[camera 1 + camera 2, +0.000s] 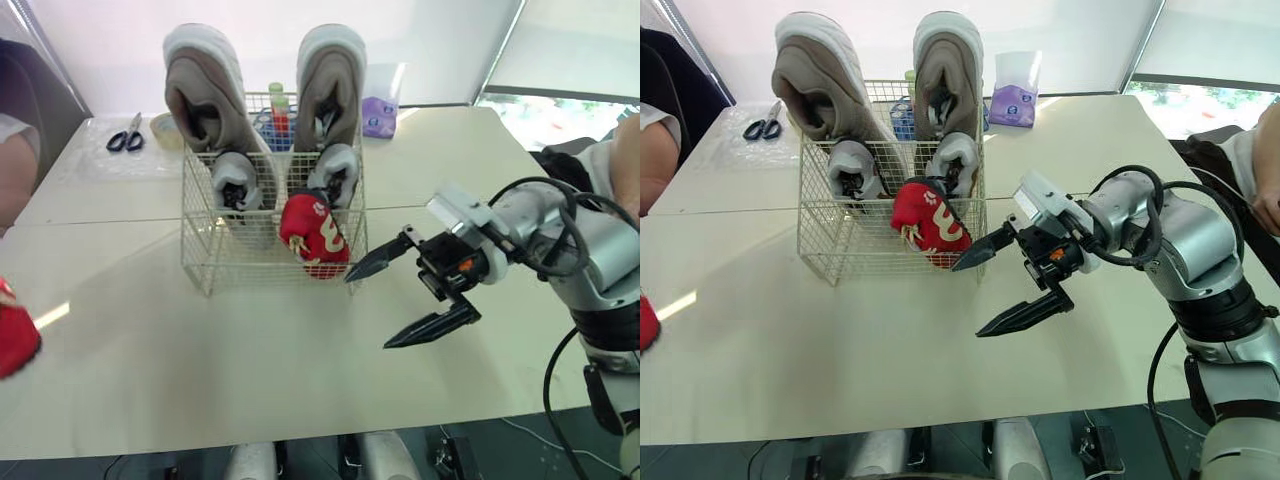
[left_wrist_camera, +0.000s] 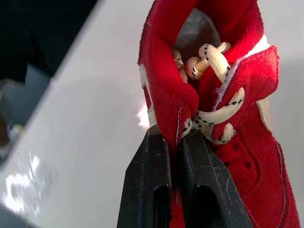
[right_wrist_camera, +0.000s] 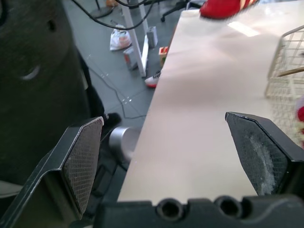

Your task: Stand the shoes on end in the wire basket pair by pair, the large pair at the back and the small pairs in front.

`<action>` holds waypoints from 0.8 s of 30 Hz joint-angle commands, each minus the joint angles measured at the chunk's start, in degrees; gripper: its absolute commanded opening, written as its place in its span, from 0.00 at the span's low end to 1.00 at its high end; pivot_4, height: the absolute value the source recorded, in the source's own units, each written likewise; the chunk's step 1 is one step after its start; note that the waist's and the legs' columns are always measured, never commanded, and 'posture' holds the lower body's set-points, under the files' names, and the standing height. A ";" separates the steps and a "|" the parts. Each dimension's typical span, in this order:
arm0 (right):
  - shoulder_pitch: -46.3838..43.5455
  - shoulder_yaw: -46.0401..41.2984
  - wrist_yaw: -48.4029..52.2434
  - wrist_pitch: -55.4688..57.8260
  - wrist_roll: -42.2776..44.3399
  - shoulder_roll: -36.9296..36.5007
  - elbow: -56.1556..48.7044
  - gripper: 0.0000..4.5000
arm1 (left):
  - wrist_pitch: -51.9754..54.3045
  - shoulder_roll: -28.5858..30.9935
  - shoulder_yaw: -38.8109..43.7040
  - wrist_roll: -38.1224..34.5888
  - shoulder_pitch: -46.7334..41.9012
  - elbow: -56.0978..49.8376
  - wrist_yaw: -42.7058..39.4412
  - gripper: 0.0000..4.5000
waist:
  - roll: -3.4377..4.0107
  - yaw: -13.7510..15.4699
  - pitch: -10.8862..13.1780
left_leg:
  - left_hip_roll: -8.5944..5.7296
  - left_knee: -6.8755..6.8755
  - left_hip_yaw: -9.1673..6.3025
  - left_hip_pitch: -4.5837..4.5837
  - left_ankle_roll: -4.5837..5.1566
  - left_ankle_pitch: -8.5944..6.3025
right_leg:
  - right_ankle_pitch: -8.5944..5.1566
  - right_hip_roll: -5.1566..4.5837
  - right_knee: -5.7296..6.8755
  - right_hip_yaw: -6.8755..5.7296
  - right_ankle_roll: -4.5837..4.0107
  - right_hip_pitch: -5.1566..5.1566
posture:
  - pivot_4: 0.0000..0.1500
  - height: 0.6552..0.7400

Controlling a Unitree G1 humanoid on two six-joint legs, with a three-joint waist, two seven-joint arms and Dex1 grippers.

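Holding shoes on end, wire basket [image 1: 215, 265] on table [image 1: 200, 380]: large beige pair [image 1: 205, 90] at back, heels up; small grey pair [image 1: 235, 180] just in front; red shoe [image 1: 315, 237] tilted front-right. Spread wide beside basket, right gripper [image 1: 369, 312]. Pinching second red shoe [image 2: 228, 118] at table's left edge, left gripper [image 2: 173, 156].

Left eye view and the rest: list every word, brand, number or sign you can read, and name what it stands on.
No text can be read.
red shoe in the wire basket: white marks, too blurred to read.
purple packet: print too small.
bottle: label blurred.
second red shoe, in the left hand: no text showing.
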 commanded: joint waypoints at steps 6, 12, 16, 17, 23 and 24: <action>-7.44 -15.74 -10.40 3.92 6.34 3.16 10.31 1.00 | -40.26 -7.19 -8.54 8.53 -18.39 -25.86 -8.33 0.01 | 0.01 -0.13 0.01 | -0.09 -0.05 0.20 -0.03 0.02 -0.01 | 0.03 -0.50 -0.06 -0.53 0.03 0.03 | 1.00 1.00; -0.37 -19.58 -13.10 8.42 9.72 0.97 5.41 1.00 | -56.56 -25.36 -22.23 11.74 -21.28 -35.85 -11.21 0.01 | 0.00 -0.02 -0.03 | -0.12 -0.01 0.21 0.07 0.26 0.10 | 0.17 -0.48 -0.06 -0.71 0.28 0.30 | 1.00 1.00; 2.74 -22.67 -15.15 11.64 11.62 -1.25 6.59 1.00 | -58.43 -33.26 -29.28 11.73 -20.06 -41.23 -9.20 0.01 | 0.01 -0.15 -0.02 | -0.05 0.18 0.23 0.07 0.33 0.11 | 0.31 -0.23 0.05 -0.68 0.55 0.28 | 1.00 1.00; 3.58 -23.57 -16.02 12.35 12.19 -1.57 6.41 1.00 | -58.59 -35.16 -29.85 11.50 -19.44 -42.56 -7.84 0.01 | 0.00 -0.03 -0.02 | -0.03 0.19 0.21 0.06 0.33 0.11 | 0.32 -0.17 0.02 -0.68 0.57 0.30 | 1.00 1.00; 9.59 -27.14 -21.72 16.15 16.23 -1.48 1.93 1.00 | -60.41 -41.67 -35.60 18.83 -10.70 -48.88 -3.86 0.01 | -0.02 0.02 -0.02 | 0.01 0.28 0.13 0.09 0.34 0.11 | 0.35 -0.04 0.01 -0.68 0.66 0.44 | 1.00 1.00; 9.84 -27.42 -22.54 16.49 16.84 -1.15 1.74 1.00 | -60.84 -42.20 -36.86 20.29 -8.92 -49.57 -4.02 0.01 | -0.02 0.02 -0.02 | 0.01 0.30 0.13 0.10 0.34 0.11 | 0.36 0.07 0.03 -0.68 0.67 0.46 | 1.00 1.00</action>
